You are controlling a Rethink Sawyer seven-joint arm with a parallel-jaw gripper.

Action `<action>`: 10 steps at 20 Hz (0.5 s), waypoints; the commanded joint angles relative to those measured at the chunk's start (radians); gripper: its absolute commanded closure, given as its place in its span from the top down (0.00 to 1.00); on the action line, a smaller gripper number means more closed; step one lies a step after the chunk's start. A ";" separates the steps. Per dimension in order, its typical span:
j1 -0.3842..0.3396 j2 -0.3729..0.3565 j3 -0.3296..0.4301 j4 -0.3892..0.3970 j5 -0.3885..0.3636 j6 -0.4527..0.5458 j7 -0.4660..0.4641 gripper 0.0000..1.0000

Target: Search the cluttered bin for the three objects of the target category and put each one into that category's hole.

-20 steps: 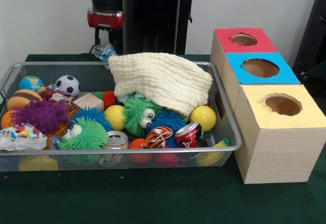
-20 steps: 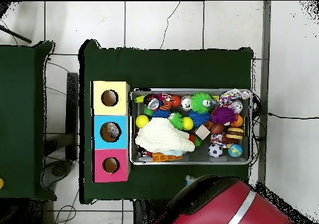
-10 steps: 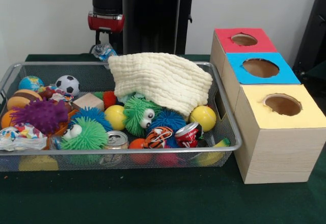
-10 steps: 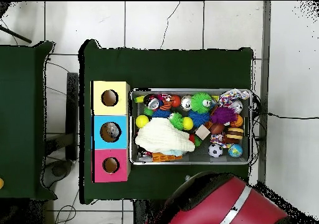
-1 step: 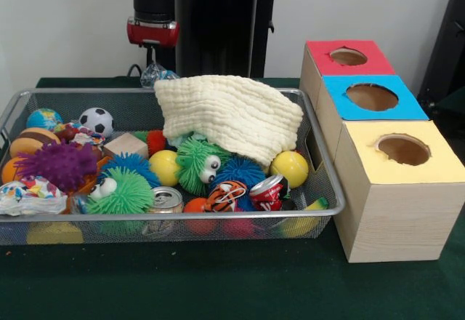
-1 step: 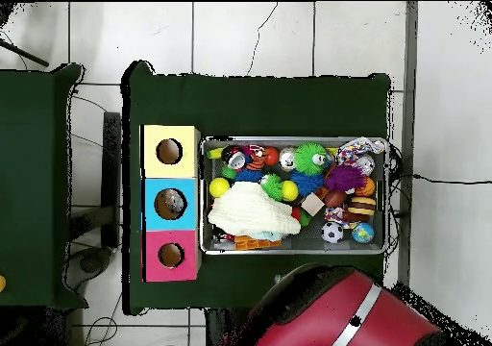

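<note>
Bin (image 5: 182, 217) location and contents? (Operator)

It is a wire-mesh bin on the green surface (image 5: 218, 284), just beside a row of 3 boxes with holes in their tops: red (image 5: 320, 49), blue (image 5: 338, 91), yellow (image 5: 363, 160). It is crowded with balls, furry toys and 2 cans. A cream cloth (image 5: 232, 113) lies over the rear right part. (Technician)

Pincer state? (Operator)

The pincer (image 5: 151, 52) hangs beyond the far rim. A crinkled clear wrapper (image 5: 156, 76) hangs directly beneath it. The pincer holds the wrapper. I cannot tell how far the pincer is open. (Technician)

Failure modes from this position? (Operator)

I judge 4.
1. The held wrapper is thin and slippery. It may slide free on the way to the boxes and land on the cloth or outside the bin.
2. The cloth hides whatever lies under it. A search that leaves it in place may miss 1 of the 3 targets.
3. The toys touch and overlap. A grasp on 1 item may drag a neighbour up, or push a round ball (image 5: 290, 167) aside.
4. The 3 holes are adjacent, so a small placement error drops the item into the wrong category. (Technician)
</note>
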 commanded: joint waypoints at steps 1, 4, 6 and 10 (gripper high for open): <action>0.011 0.027 0.041 -0.159 0.074 -0.123 -0.010 0.00; 0.015 0.018 0.042 -0.157 0.072 -0.123 -0.005 0.00; 0.018 0.018 0.039 -0.159 0.074 -0.122 -0.007 0.00; 0.020 0.013 0.038 -0.159 0.071 -0.122 -0.005 0.00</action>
